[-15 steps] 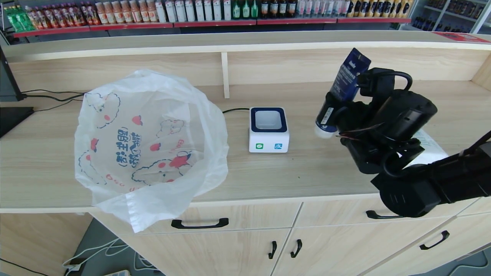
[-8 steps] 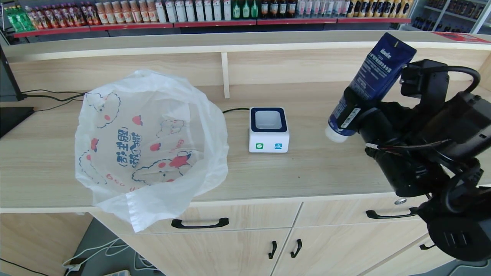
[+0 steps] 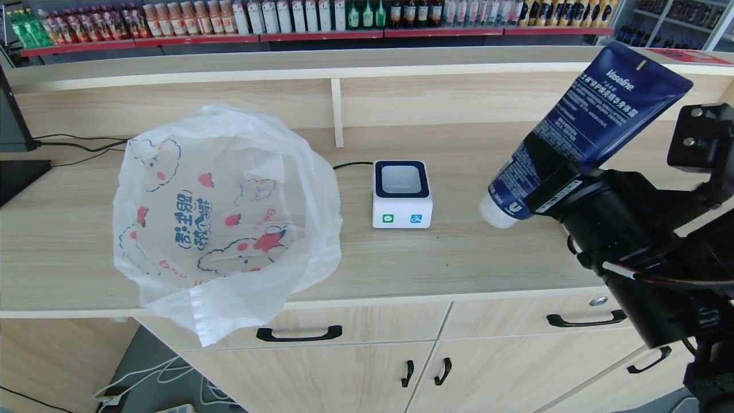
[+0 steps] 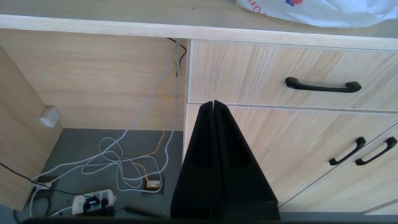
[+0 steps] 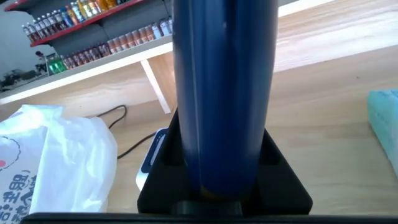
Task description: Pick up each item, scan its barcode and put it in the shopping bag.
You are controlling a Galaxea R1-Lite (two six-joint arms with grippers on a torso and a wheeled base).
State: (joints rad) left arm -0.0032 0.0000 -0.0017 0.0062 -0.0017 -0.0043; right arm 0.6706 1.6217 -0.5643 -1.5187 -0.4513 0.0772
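My right gripper [image 3: 553, 192] is shut on a dark blue lotion tube [image 3: 579, 129] with a white cap, held tilted in the air above the counter, right of the scanner. In the right wrist view the tube [image 5: 224, 87] stands between the fingers [image 5: 165, 158]. The white barcode scanner [image 3: 401, 194] with a dark blue rim sits mid-counter. A white shopping bag [image 3: 223, 218] with red and blue print stands open at the left. My left gripper [image 4: 214, 155] is shut, held higher than the counter top, facing the drawers.
The wooden counter [image 3: 459, 258] has a raised back ledge and a divider [image 3: 337, 112]. A cable runs from the scanner toward the back. Drawer handles [image 4: 322, 86] lie under the counter edge. A pale blue pack [image 5: 384, 124] lies on the counter at the right.
My right arm has lifted the tube up and toward the camera, swinging to the right; the tube now appears larger and more tilted. Bag and scanner have not moved.
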